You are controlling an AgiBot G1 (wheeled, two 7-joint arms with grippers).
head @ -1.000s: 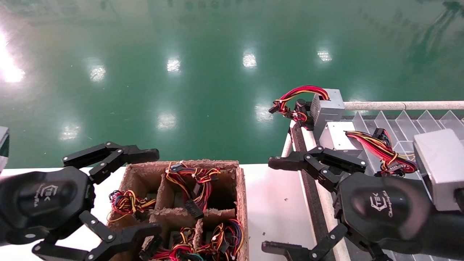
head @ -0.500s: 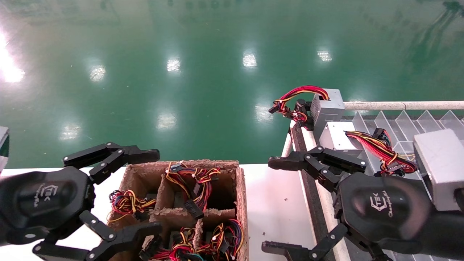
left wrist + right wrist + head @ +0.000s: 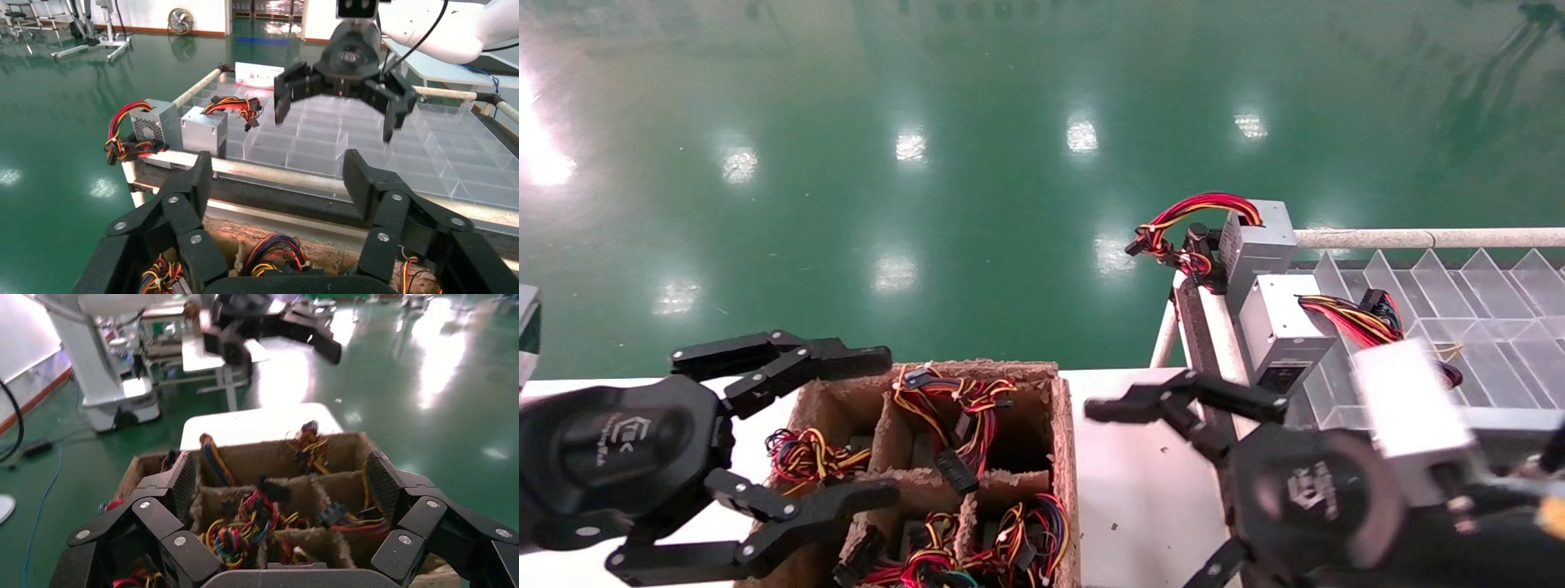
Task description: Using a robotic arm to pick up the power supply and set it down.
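A: Where is the right gripper (image 3: 1132,490) sitting?

B: In the lower right of the head view, over the white table (image 3: 1128,457), between the cardboard box (image 3: 1062,425) and the clear divider tray (image 3: 1459,286). Its fingers are spreading wide and gripping nothing. Its own wrist view is looking at the box's compartments between its two finger pads (image 3: 183,481).

A: And the left gripper (image 3: 862,425)?

B: It is hovering at the lower left of the head view, its claw also released, one finger above the box's far left corner and the other over the near left compartment. The left wrist view is showing the right gripper (image 3: 339,92) hanging open above the tray (image 3: 367,141).

A: Where are the power supplies?

B: One silver power supply (image 3: 1258,237) is standing at the tray's far left corner, right of center in the head view, with its red and yellow cables (image 3: 1173,233) arching out over the green floor (image 3: 928,163). A second silver unit (image 3: 1279,331) is lying just beside it, nearer the camera, its wire bundle (image 3: 1352,318) trailing across the tray cells. The left wrist view is showing both (image 3: 153,122) (image 3: 205,131) side by side on the tray's edge. Neither claw is touching them.

A: What is filling the box?

B: Tangled colored wire harnesses (image 3: 952,416) are lying in its compartments, and more units may be under them, but I cannot tell.
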